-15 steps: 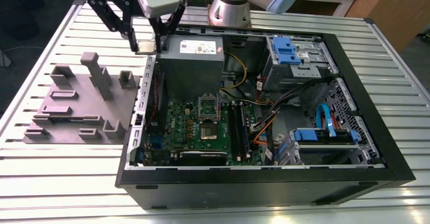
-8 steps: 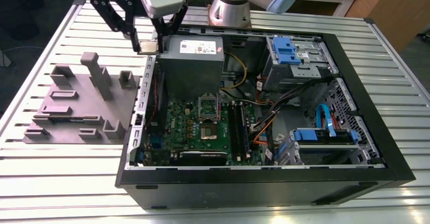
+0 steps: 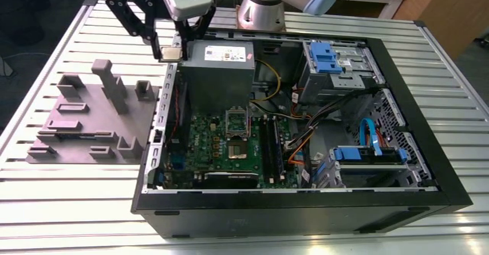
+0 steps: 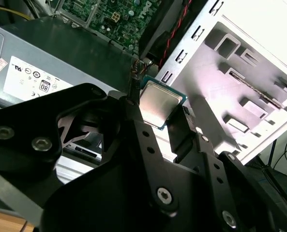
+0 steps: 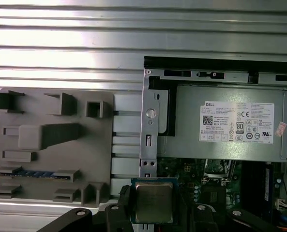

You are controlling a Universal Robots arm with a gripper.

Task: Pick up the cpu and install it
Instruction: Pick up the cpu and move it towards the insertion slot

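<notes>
**One cpu (image 3: 173,54) clamped in the gripper (image 3: 171,51)**

Exterior view: the gripper pinches the cpu above a corner of the open computer case (image 3: 306,212), beside the power supply (image 3: 220,57) and well apart from the motherboard (image 3: 221,134).

Second wrist view: black fingers (image 4: 187,135) clasp the cpu (image 4: 160,104) by its edges.

First wrist view: the cpu (image 5: 154,200) hangs over the case wall, near the grey fixture (image 5: 51,154).

The arm (image 3: 261,8) bends over toward the exterior view's upper left, wrist facing down. Its black gripper (image 3: 172,52) hangs with both fingers (image 4: 184,130) clamped against the cpu (image 4: 160,102).
</notes>
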